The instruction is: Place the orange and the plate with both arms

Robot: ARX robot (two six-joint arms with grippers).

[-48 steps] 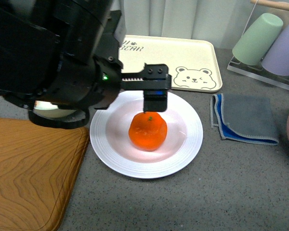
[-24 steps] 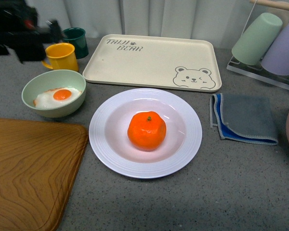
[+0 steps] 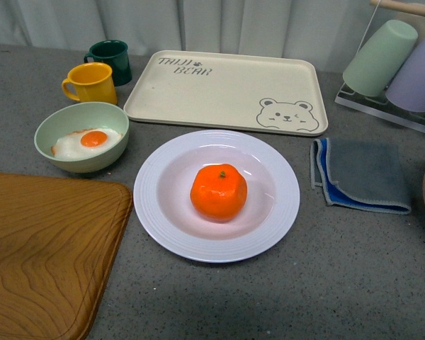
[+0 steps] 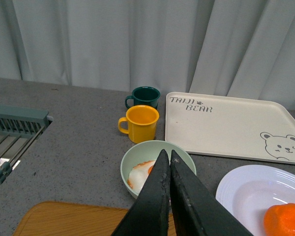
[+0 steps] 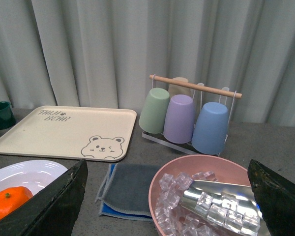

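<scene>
The orange (image 3: 218, 192) sits in the middle of the white ridged plate (image 3: 276, 212) at the table's centre. Neither arm shows in the front view. In the left wrist view my left gripper (image 4: 166, 153) is shut and empty, raised out to the left, with the plate (image 4: 241, 189) and orange (image 4: 285, 220) off to one side. In the right wrist view my right gripper (image 5: 167, 169) is open wide and empty, above the pink bowl of ice (image 5: 160, 191); the orange (image 5: 10, 201) and plate (image 5: 34, 169) show at the edge.
A green bowl with a fried egg (image 3: 81, 138), yellow mug (image 3: 91, 83) and dark green mug (image 3: 110, 61) stand back left. The beige bear tray (image 3: 227, 88) lies behind the plate. A wooden board (image 3: 42, 255) is front left, a grey cloth (image 3: 361, 173) and cup rack (image 3: 397, 64) right.
The left arm, which hung over the orange a second ago, has drawn back to the left and left the front view. The orange stays on the plate.
</scene>
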